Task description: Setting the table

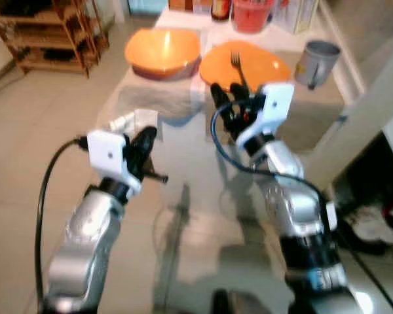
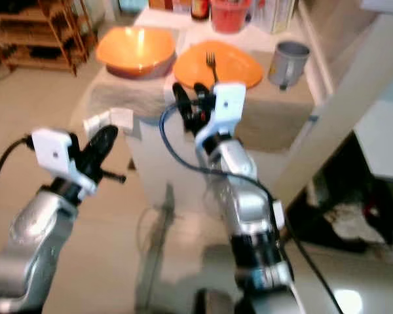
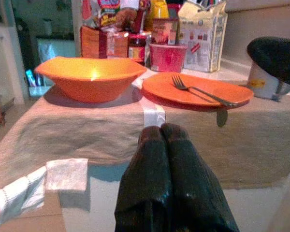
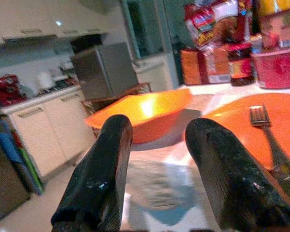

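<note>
The right gripper (image 1: 228,91) hovers with fingers parted and empty at the near edge of the orange plate (image 1: 262,65), where a fork (image 1: 238,67) lies. The left gripper (image 1: 143,140), pressed together and empty, hangs near a white napkin (image 1: 136,120); a bowl (image 1: 162,51) sits left of the plate.

2 silver, rounded metal arms are showing glossy highlights, each ending in a white boxy wrist block. the left gripper (image 1: 146,139) is wearing long black fingers (image 3: 171,183) with a shiny, rubbery skin; the right gripper (image 1: 226,91) is matching it. a black cable is looping off the left arm, a blue one is curling beside the right arm, and dark banding is ringing the right forearm.
</note>
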Available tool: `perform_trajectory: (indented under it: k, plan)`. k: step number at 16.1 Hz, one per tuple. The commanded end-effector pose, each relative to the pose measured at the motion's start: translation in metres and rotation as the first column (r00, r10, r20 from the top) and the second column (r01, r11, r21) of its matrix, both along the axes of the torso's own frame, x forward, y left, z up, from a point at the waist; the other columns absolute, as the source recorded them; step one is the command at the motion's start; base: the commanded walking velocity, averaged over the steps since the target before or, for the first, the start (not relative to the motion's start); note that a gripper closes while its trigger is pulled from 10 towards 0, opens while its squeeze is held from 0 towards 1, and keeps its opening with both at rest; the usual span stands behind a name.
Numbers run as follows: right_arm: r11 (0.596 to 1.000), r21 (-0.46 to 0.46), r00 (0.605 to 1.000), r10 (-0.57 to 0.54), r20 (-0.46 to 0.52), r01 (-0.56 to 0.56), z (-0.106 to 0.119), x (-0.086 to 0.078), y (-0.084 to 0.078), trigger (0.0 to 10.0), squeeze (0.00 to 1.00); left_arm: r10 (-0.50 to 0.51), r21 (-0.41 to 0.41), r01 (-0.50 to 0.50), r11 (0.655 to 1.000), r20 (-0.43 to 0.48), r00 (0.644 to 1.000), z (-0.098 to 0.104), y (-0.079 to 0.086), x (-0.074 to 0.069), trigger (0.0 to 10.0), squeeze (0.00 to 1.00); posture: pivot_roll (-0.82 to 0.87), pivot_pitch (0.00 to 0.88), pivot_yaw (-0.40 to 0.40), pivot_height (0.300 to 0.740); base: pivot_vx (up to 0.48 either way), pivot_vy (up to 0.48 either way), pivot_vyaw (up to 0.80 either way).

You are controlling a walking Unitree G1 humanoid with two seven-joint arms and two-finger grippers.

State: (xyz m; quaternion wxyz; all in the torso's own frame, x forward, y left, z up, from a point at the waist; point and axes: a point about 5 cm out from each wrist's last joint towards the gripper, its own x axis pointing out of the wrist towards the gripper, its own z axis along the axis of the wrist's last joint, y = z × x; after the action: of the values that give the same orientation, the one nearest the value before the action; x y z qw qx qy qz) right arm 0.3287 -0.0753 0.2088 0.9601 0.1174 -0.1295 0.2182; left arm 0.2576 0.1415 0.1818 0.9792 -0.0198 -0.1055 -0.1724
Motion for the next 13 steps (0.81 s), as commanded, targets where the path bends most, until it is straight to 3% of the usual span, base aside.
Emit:
perform_trajectory:
  k: [1, 2, 9, 11, 12, 13]
  plan:
    - [1.0, 0.003, 1.0, -0.004, 0.012, 0.004, 0.006, 0.0, 0.001, 10.0, 0.0, -0.002, 0.01, 0.002, 1.0, 0.021, 1.0, 0.005, 0.002, -0.002, 10.0, 0.0, -0.07, 0.12, 0.014, 0.74, 0.48, 0.0, 0.0]
    - [1.0, -0.009, 1.0, -0.007, 0.015, 0.007, 0.007, 0.0, 0.001, 10.0, 0.0, -0.004, 0.01, 0.003, 1.0, 0.022, 1.0, 0.005, 0.001, -0.002, 10.0, 0.0, -0.07, 0.12, 0.014, 0.74, 0.48, 0.0, 0.0]
    - [0.996, -0.069, 0.998, -0.044, 0.05, 0.047, 0.02, 0.004, -0.002, 10.0, 0.0, -0.02, 0.001, 0.02, 1.0, 0.061, 0.998, 0.015, -0.004, 0.0, 10.0, 0.0, -0.08, 0.112, 0.007, 0.74, 0.48, 0.0, -0.8]
    - [0.981, -0.183, 0.998, -0.062, 0.02, 0.064, 0.017, 0.009, 0.003, 10.0, 0.0, 0.017, -0.036, -0.014, 0.999, 0.088, 0.996, 0.022, -0.001, 0.0, 10.0, 0.0, -0.08, 0.116, 0.004, 0.74, 0.15, 0.0, 0.0]
    - [0.981, -0.192, 0.999, -0.036, -0.004, 0.034, 0.015, 0.01, 0.005, 10.0, 1.0, 0.021, -0.049, -0.016, 0.999, 0.101, 0.995, 0.026, -0.001, 0.0, 10.0, 0.0, -0.08, 0.119, 0.002, 0.74, 0.0, 0.0, 0.0]
    - [0.976, -0.219, 0.999, -0.026, -0.025, 0.02, 0.013, 0.012, 0.006, 10.0, 1.0, 0.03, -0.049, -0.024, 0.999, 0.117, 0.993, 0.03, 0.0, -0.001, 10.0, 0.0, -0.08, 0.121, 0.001, 0.74, 0.0, 0.0, 0.0]
